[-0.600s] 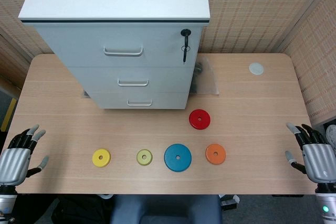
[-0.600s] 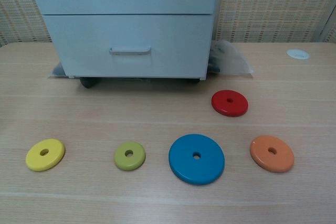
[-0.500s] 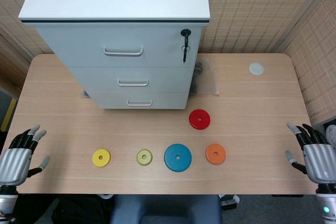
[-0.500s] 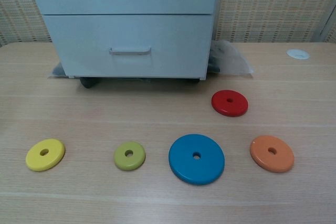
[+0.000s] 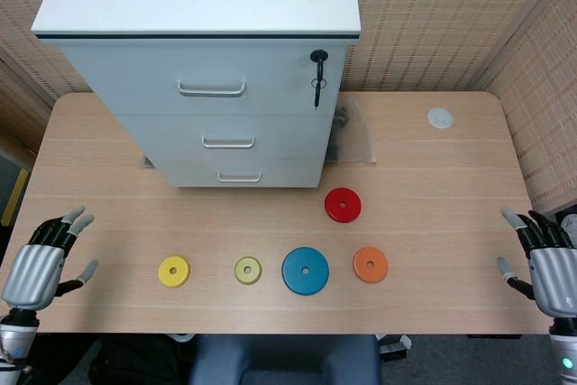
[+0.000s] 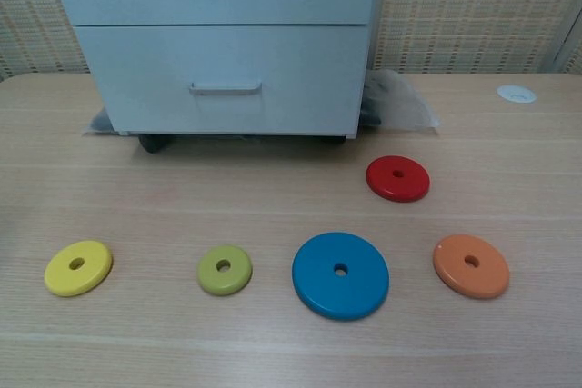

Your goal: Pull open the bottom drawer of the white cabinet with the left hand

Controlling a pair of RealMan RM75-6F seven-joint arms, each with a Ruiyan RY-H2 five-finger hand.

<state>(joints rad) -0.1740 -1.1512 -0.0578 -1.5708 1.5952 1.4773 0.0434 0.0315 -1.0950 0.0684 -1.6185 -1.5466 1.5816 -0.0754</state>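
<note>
At the desk's (image 5: 433, 178) near-left corner we've got the left hand (image 5: 41, 263), fingers apart, holding nothing. The right hand (image 5: 545, 263) sits at the near-right corner, same state: fingers spread, empty. The chest view shows neither hand.

The white cabinet (image 5: 203, 6) stands at the far-left part of the desk, and its bottom drawer (image 6: 223, 79) is fully closed, with the handle (image 6: 225, 88) untouched. The left hand is well apart from it, so we judge the reach not done yet.

Risks from here:
- The handle is thin and low, just above the desk, so fingers could miss it or hook the middle drawer handle (image 5: 228, 142) instead.
- The cabinet appears to sit on a wheel (image 6: 150, 143); a pull may drag the whole unit toward the near edge rather than open the drawer.
- The yellow disc (image 5: 174, 270) and green disc (image 5: 248, 269) lie to the right of the left hand, in front of the cabinet, so a low approach could knock them. The blue disc (image 5: 305, 270), orange disc (image 5: 370, 264) and red disc (image 5: 343, 205) sit further right, less exposed.
</note>
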